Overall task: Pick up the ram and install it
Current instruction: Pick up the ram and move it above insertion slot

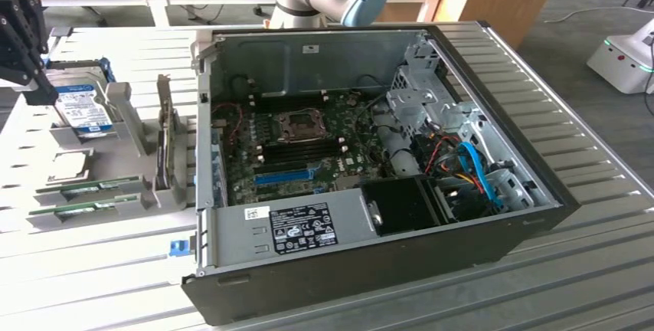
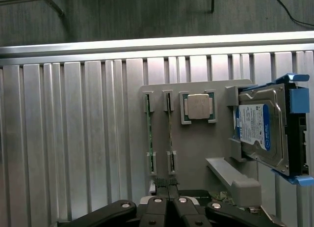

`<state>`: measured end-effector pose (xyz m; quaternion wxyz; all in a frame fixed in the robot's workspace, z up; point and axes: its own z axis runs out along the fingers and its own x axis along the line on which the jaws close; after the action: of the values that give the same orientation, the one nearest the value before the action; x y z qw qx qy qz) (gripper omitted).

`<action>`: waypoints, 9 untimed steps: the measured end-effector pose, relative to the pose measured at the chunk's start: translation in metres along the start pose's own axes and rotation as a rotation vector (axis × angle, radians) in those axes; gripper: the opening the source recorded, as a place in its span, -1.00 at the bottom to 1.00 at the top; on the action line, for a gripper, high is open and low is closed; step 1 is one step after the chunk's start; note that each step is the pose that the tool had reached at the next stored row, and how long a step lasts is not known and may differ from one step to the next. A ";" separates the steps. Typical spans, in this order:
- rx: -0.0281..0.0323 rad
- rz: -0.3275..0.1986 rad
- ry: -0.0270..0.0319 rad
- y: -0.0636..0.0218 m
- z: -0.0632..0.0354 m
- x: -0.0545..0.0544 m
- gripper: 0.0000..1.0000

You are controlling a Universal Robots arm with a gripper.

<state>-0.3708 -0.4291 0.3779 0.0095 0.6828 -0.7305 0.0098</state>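
Closed jaws near rams (image 2: 149,133) (image 2: 170,133), hard drive (image 2: 260,133) alongside.

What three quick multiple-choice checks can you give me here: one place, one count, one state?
1. The ram sticks stand: A in the grey holder; B on the floor; C in a cardboard box.
2. Ram sticks in the holder: A one; B two; C four.
3. The pincer is: A wide open; B shut on a screwdriver; C shut, empty.
Key: 1 A, both sit in the holder's clips; 2 B, two green edges show side by side; 3 C, its fingers meet with nothing between.
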 end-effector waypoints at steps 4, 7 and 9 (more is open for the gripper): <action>-0.0001 0.000 -0.0008 0.0000 0.0004 0.000 -0.79; -0.0001 0.000 -0.0010 0.0000 0.0005 0.000 -0.79; -0.0002 0.000 -0.0046 -0.0001 0.0005 0.000 -0.79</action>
<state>-0.3706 -0.4291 0.3774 0.0079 0.6827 -0.7306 0.0081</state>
